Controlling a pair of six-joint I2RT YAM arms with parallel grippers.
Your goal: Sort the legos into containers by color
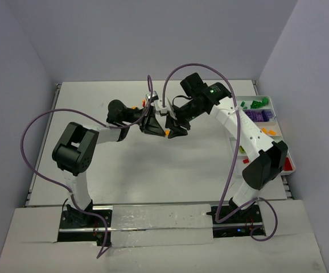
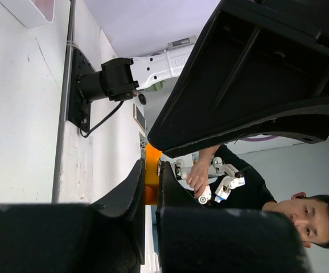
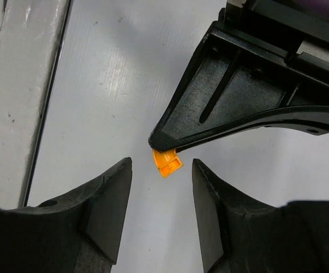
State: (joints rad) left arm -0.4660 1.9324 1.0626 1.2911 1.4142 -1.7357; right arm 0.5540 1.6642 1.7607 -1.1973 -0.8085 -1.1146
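My left gripper (image 1: 157, 126) is shut on a small orange lego (image 1: 168, 132) and holds it above the middle of the table. In the left wrist view the fingers (image 2: 136, 190) pinch the orange lego (image 2: 152, 183). My right gripper (image 1: 177, 126) is open and faces the left one. In the right wrist view its fingers (image 3: 114, 187) stand on either side of the orange lego (image 3: 169, 163) and do not touch it. The white divided tray (image 1: 280, 120) lies at the right edge with green (image 1: 255, 104), purple (image 1: 259, 115), orange (image 1: 268, 131) and red (image 1: 288, 165) legos in separate compartments.
Two small orange bits (image 1: 144, 103) show by the left arm's wrist at the back. Purple cables loop over both arms. A clear plastic strip (image 1: 159, 219) runs along the near edge. A white tray corner (image 2: 31, 12) shows in the left wrist view.
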